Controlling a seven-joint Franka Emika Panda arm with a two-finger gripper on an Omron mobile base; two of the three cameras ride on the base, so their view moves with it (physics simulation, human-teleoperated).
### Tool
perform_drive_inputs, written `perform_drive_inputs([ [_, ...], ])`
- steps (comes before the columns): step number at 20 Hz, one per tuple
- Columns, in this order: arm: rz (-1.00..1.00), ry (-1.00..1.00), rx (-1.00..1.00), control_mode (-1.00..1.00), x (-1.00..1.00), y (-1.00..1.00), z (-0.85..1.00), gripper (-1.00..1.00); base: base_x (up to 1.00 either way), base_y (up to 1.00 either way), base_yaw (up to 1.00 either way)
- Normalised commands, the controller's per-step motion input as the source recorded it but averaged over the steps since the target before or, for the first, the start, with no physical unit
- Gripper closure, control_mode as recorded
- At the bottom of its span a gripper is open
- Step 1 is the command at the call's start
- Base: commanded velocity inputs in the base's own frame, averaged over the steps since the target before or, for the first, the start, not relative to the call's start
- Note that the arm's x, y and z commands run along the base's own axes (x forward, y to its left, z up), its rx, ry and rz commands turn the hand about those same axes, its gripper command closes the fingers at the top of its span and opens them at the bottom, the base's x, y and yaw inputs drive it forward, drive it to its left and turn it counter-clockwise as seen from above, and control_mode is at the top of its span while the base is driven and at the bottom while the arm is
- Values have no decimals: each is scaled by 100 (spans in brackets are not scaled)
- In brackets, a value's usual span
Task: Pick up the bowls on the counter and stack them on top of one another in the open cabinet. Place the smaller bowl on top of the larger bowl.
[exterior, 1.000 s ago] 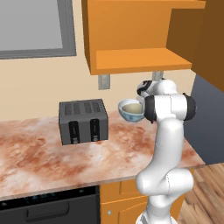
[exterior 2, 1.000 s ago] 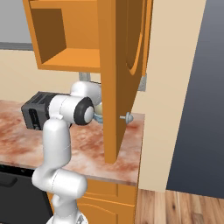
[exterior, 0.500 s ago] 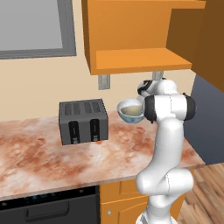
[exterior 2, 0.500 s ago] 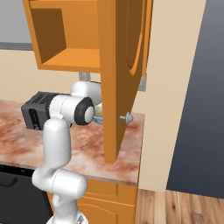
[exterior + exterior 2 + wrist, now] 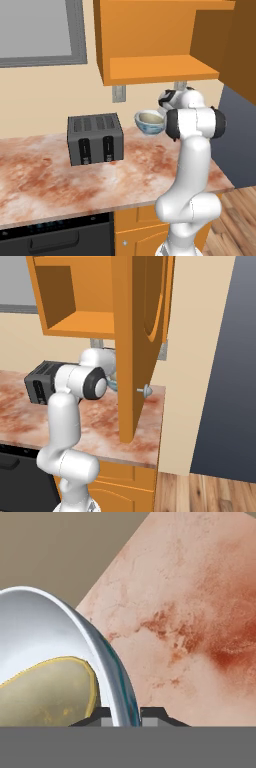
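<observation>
Center of the left base view: gripper clamped shut on the rim of the larger bowl, smaller bowl nested inside, both raised over the counter, below the cabinet, right of the toaster.

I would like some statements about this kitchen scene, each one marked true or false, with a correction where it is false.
1. The gripper is shut on the rim of the white-and-blue bowl. True.
2. The small olive-tan bowl sits inside the white-and-blue bowl. True.
3. The bowls stand on the cabinet shelf. False: they are below the shelf, by the counter.
4. The toaster lies on its side. False: it stands upright on the counter.
5. The cabinet door is open. True.
</observation>
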Motion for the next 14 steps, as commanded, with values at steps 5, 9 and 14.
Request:
perform_drive_inputs([
  [5, 0, -5, 0, -100, -16, 0, 31, 100, 0, 0, 0],
  [9, 0, -10, 0, -100, -17, 0, 23, 100, 0, 0, 0],
  [14, 1, -10, 0, -100, -24, 3, 11, 100, 0, 0, 0],
])
